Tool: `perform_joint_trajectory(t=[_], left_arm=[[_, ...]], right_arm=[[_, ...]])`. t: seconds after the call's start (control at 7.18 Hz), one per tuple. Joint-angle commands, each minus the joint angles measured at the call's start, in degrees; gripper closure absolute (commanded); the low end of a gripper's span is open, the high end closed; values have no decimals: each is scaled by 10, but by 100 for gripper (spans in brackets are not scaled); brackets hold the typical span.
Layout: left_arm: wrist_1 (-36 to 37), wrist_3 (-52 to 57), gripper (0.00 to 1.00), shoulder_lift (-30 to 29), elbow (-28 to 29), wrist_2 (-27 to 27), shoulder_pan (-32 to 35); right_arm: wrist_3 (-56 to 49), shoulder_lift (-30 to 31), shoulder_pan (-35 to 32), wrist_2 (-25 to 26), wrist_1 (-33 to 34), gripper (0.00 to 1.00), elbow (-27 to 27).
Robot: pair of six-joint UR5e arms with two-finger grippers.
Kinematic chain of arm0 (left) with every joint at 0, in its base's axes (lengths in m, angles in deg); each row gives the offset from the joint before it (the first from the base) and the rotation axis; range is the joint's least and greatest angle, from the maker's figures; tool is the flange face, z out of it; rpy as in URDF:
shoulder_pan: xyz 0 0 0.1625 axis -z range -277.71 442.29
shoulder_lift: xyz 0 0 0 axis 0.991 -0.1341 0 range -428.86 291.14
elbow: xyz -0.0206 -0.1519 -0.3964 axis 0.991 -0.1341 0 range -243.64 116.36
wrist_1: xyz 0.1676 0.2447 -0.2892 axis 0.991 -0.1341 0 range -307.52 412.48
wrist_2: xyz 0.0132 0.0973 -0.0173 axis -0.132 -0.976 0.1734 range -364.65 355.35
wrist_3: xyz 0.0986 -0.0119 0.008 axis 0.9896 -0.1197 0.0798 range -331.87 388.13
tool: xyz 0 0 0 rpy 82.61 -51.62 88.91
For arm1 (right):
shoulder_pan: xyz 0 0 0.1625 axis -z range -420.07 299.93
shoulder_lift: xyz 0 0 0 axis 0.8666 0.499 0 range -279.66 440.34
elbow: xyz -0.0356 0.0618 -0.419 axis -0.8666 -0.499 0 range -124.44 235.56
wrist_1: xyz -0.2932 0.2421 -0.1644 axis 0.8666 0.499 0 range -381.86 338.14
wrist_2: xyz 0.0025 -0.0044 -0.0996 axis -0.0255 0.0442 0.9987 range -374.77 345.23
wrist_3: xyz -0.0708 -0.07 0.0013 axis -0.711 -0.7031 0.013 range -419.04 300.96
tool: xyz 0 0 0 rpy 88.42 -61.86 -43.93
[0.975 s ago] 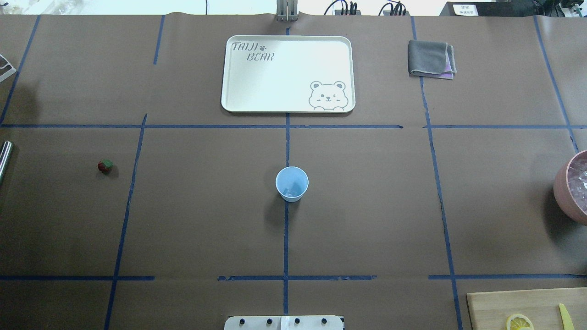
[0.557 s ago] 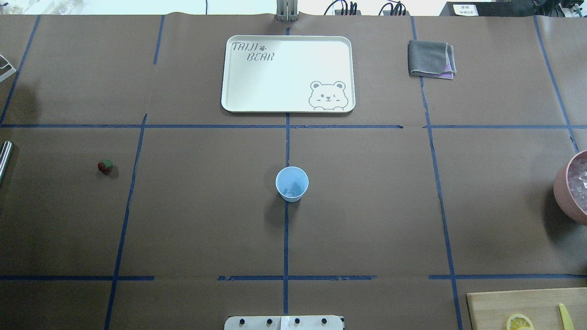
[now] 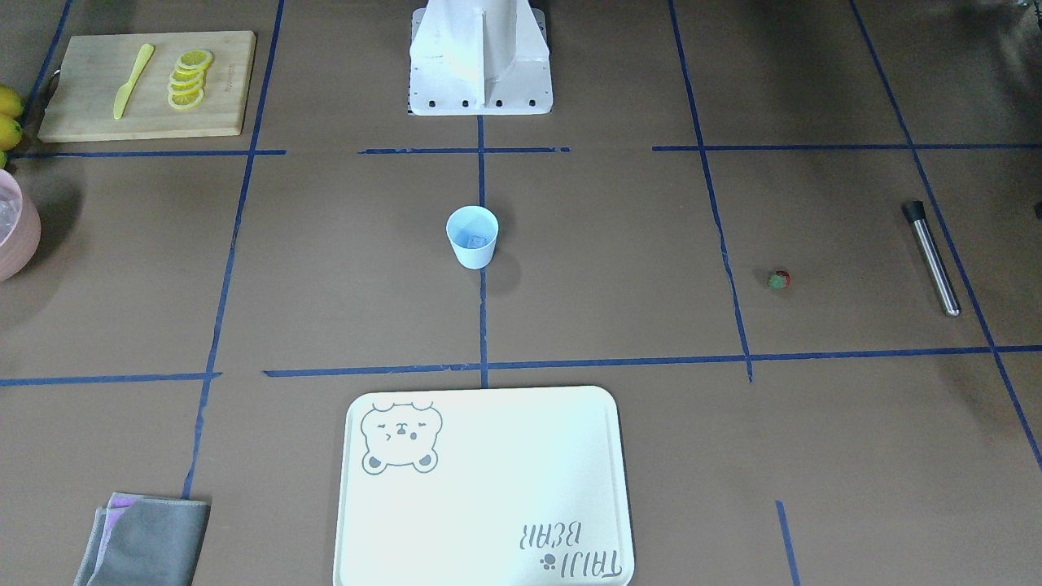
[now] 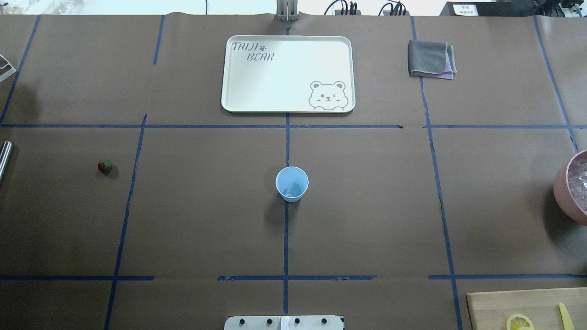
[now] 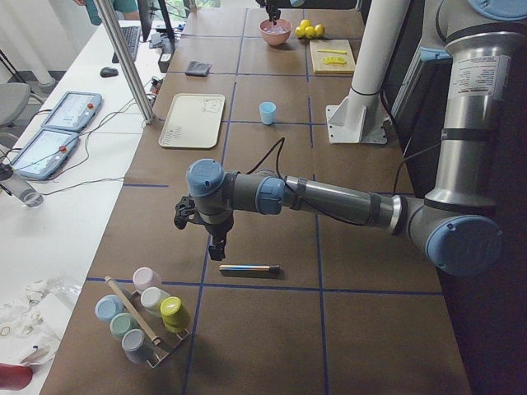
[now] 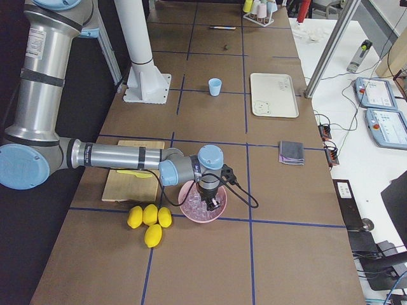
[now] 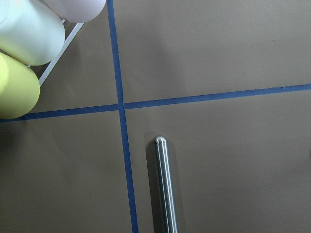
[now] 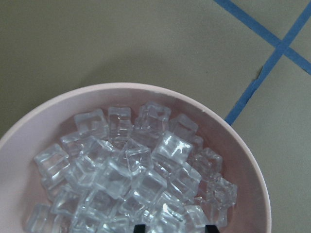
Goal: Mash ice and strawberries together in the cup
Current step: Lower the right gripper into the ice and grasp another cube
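The ice (image 8: 131, 179) is heaped in a pink bowl (image 8: 233, 145) at the robot's far right. The strawberry (image 4: 105, 166) lies alone well to its left, with the steel muddler (image 3: 932, 259) further out on that side. This layout suggests each arm is meant to fetch what lies on its own side. The pale blue cup (image 4: 291, 183) stands upright in the middle of the counter (image 4: 367, 220), where both arms can likely reach it. It may hold one cube at its bottom, though the view is too small to be sure. The left gripper (image 5: 218, 251) hangs just above the muddler, and whether it is open cannot be told. The right gripper (image 6: 210, 202) sits low over the bowl, its fingertips (image 8: 140, 229) spread apart above the cubes and gripping nothing, likely poised to take one.
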Motion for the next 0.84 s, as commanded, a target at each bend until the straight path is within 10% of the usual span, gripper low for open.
perform_joint_trajectory(t=[0.0, 0.7], left_arm=[[0, 0, 0, -1, 0, 0, 0], [0, -1, 0, 0, -1, 0, 0]], right_arm=[[0, -3, 4, 4, 0, 49, -7], [2, -3, 11, 3, 4, 49, -6]])
